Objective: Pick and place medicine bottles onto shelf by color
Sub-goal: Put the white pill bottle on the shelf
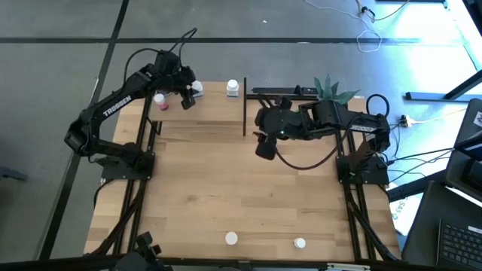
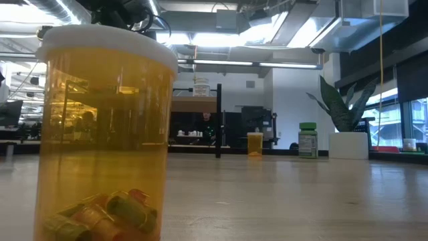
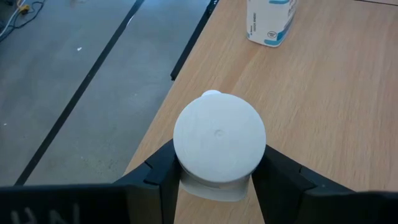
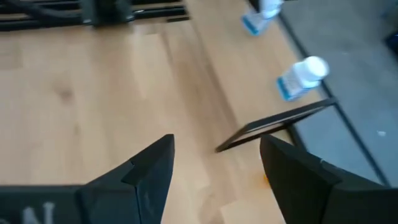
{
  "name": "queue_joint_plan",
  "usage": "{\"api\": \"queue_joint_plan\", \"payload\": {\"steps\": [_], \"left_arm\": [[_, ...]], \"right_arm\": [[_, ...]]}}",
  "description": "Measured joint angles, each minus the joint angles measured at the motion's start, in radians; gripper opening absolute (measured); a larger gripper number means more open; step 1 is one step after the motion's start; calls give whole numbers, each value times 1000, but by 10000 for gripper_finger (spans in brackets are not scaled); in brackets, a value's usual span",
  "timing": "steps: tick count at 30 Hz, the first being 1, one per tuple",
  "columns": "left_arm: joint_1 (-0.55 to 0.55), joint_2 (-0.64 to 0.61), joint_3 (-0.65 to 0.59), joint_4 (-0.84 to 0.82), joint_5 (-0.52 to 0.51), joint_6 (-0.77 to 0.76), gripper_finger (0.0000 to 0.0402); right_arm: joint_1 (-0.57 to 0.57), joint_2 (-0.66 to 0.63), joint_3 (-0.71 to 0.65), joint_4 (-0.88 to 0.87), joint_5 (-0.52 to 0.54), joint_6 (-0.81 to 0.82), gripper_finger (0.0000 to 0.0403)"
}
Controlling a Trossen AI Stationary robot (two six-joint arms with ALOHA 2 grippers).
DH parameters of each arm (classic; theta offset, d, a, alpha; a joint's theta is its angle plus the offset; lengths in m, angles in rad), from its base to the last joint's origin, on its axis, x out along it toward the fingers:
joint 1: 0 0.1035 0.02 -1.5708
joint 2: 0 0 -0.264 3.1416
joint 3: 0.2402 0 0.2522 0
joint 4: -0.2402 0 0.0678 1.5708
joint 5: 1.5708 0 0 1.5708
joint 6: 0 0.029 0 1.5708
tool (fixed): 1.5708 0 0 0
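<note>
Shelf [image 1: 199,124], far-left corner: left gripper [image 3: 214,180] clenched on a white-capped bottle [image 3: 219,140]; one blue-labelled bottle [image 3: 269,22] stands beyond it, one pink bottle [image 1: 160,100] beside. Right gripper [image 4: 214,171] released, over bare tabletop [image 1: 248,196]; two bottles ahead.

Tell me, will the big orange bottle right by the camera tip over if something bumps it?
Probably not easily: the orange bottle stands upright on a wide, flat base. It looks nearly empty, just a few capsules at the bottom, so it is likely light and might slide on the smooth table.
</note>
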Motion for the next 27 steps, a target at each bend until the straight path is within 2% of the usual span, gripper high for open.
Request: {"api": "queue_joint_plan", "payload": {"steps": [9,27], "left_arm": [[0,0,0,0,0,0,155],[0,0,0,-3,2,7,158]], "right_arm": [[0,0,0,0,-129,1,240],[0,0,0,0,-129,0,240]]}}
